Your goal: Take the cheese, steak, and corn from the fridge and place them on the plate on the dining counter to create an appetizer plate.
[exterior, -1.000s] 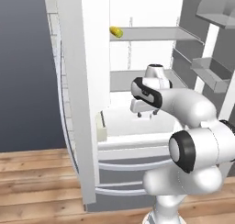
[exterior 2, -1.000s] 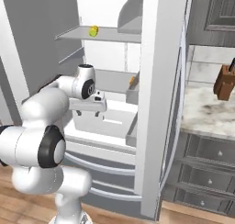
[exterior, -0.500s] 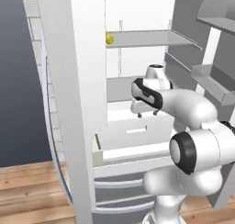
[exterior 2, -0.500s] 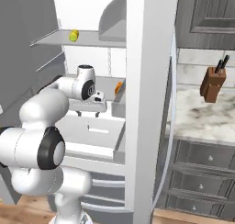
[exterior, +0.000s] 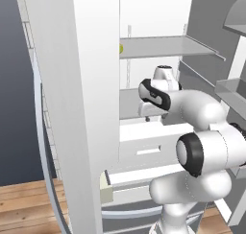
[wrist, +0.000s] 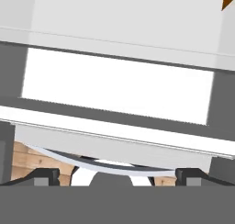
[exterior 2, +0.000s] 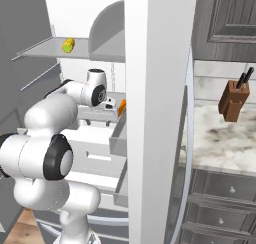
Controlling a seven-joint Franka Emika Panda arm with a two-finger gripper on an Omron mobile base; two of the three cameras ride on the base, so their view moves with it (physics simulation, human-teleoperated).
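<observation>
At the open fridge (exterior: 96, 108), your arm reaches toward the middle shelf (exterior: 132, 103) with the gripper (wrist: 117, 176) pointing down higher than the white drawers (exterior: 149, 149); its tips sit wide apart at the bottom corners of the hand view with nothing between them. You can see the corn (exterior 2: 68, 45) on the upper shelf (exterior 2: 47, 47), well above the arm, and the cheese (exterior 2: 121, 107) on the middle shelf just to the right of the wrist, partly hidden by the door (exterior 2: 155, 113). To your right, a knife block (exterior 2: 233, 100) stands on the marble desk (exterior 2: 225, 143).
</observation>
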